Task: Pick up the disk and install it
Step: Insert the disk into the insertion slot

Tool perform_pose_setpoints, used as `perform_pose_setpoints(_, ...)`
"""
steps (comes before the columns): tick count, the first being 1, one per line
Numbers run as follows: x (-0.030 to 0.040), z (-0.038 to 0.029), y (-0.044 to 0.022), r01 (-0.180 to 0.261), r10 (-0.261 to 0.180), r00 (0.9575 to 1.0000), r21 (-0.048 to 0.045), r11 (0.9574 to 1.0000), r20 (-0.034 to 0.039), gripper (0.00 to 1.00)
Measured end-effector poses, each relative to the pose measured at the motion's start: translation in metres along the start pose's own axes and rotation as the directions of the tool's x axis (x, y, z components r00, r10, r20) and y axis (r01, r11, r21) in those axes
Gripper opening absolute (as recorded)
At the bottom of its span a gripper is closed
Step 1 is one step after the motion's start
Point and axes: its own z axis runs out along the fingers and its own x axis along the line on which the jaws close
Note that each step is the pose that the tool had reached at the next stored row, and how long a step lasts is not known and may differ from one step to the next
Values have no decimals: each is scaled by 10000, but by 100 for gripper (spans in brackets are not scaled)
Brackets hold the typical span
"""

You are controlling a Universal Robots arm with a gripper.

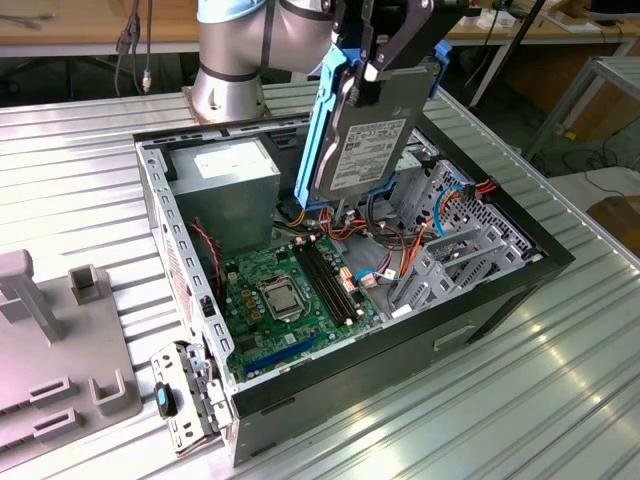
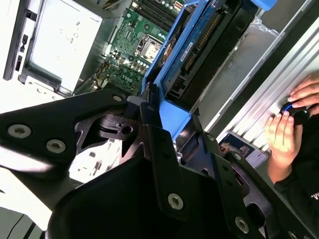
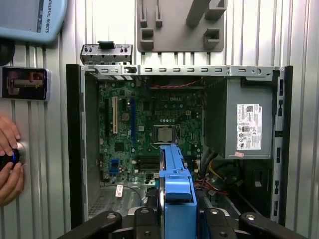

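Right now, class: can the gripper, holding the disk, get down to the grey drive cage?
Probably yes: the gripper holds the disk above the open case, and nothing covers the drive cage, though loose cables lie beside it.

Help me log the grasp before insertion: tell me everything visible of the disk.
The disk is a flat grey metal drive with a white label, framed by a bright blue plastic carrier. It hangs nearly upright, slightly tilted, above the open computer case, clamped at its upper edge by the gripper. Nothing else appears to touch it. In the first wrist view its blue edge sits over the motherboard.
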Motion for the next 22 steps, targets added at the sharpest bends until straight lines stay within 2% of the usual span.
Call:
perform_pose_setpoints(5, 2, 7, -52, -1, 1, 10000, -1, 10000, -1, 37)
perform_pose_setpoints(8, 4, 19, -149, -1, 1, 10000, -1, 10000, -1, 37)
perform_pose_setpoints(9, 4, 23, -199, -1, 1, 10000, -1, 10000, -2, 37)
perform_pose_setpoints(12, 5, 39, -284, 0, 0, 10000, 9, 10000, 0, 37)
perform_pose_setpoints(14, 12, 44, -288, 5, -5, 10000, 68, 10000, -6, 37)
perform_pose_setpoints(17, 70, 53, -288, 24, -24, 10000, 165, 9999, -2, 37)
perform_pose_setpoints(19, 146, 59, -287, 29, -29, 10000, 297, 9996, -1, 37)
perform_pose_setpoints(20, 159, 58, -287, 37, -37, 10000, 450, 9990, -4, 37)
perform_pose_setpoints(21, 160, 59, -288, 44, -44, 10000, 523, 9986, -4, 37)
perform_pose_setpoints(22, 160, 59, -289, 46, -46, 10000, 532, 9986, -3, 37)
